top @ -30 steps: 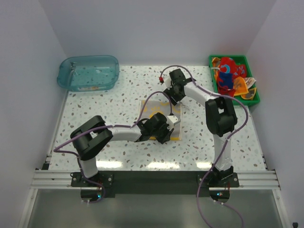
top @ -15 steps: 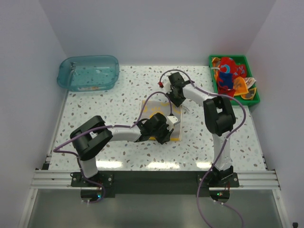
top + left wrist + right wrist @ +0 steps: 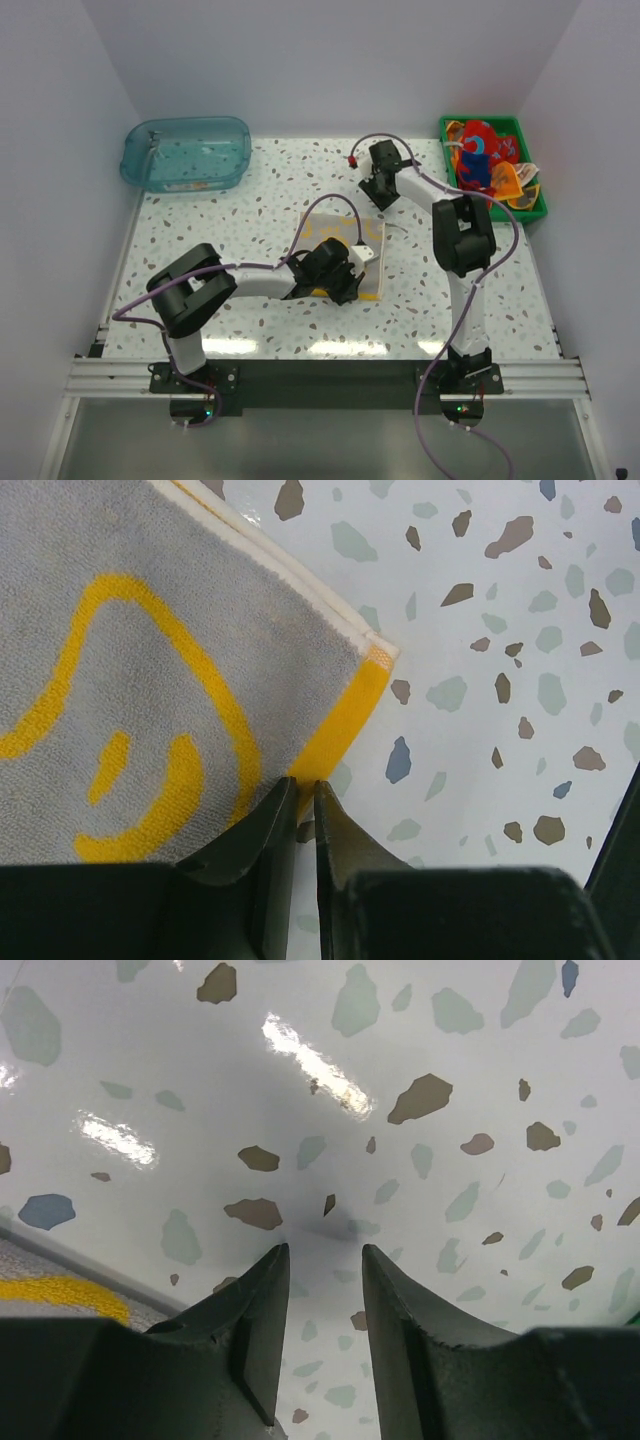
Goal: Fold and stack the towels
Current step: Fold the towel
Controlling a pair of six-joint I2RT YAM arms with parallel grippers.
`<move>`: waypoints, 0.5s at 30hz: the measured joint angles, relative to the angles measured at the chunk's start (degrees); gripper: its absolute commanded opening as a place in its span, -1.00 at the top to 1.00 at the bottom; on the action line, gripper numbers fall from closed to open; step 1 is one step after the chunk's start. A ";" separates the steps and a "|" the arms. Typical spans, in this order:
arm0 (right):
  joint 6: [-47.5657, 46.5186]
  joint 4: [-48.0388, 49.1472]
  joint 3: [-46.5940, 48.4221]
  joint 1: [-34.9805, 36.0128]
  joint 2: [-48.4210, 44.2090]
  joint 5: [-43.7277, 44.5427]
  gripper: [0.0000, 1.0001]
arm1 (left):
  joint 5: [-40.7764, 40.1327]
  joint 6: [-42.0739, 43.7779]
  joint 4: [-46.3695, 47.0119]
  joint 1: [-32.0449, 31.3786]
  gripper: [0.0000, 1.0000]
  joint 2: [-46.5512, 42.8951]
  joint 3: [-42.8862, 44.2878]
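Left wrist view puts the left gripper (image 3: 305,798) at the edge of the cream towel (image 3: 200,610), a little way along from its corner, where the yellow hem (image 3: 345,715) runs down to the fingertips. Its fingers (image 3: 262,835) are nearly together, with only a thin slit between them, and the hem leads straight into that slit. It reads as a pinch on the towel's edge, though the contact itself is hidden behind the tips, so I would not swear to it. A hold there makes sense for a fold, since lifting one edge lets the cloth be carried over itself. The towel lies flat and spread out on the speckled table (image 3: 420,1040), about mid-table in the overhead view, with its duck print facing up. The right gripper (image 3: 324,1252) hangs over bare table just beyond the towel's far corner, its fingers (image 3: 395,1310) moderately apart with nothing between them and touching nothing. It looks free to take the next cloth or a second edge. The other towels (image 3: 480,150) are heaped unfolded in the green tray (image 3: 513,122) at the far right corner, so the folding has barely begun and no stack exists yet.
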 measured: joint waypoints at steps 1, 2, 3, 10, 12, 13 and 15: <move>0.07 -0.13 0.22 -0.24 0.04 -0.28 0.14 | 0.11 -0.02 0.00 0.00 0.63 -0.02 0.00; 0.28 -0.13 0.33 -0.37 0.07 -0.44 0.12 | 0.17 -0.02 0.00 0.00 0.60 -0.02 0.00; 0.37 -0.15 0.42 -0.48 0.07 -0.55 0.10 | 0.20 -0.02 0.00 0.00 0.59 -0.02 0.04; 3.15 -1.31 0.20 -1.03 -1.09 -4.59 -0.19 | 1.01 -0.11 -5.84 -0.13 0.26 -0.04 3.04; 3.58 -2.45 0.04 -1.03 -2.10 -5.99 -0.19 | 1.05 -0.17 -8.50 -0.15 0.14 -0.55 4.13; 3.65 -2.80 0.07 -1.03 -2.54 -6.40 -0.18 | 0.87 -0.28 -9.94 -0.15 0.11 -1.01 4.52; 3.65 -3.78 0.04 -1.09 -3.67 -7.72 -0.16 | 0.37 -0.24 -12.92 0.02 -0.01 -2.84 5.44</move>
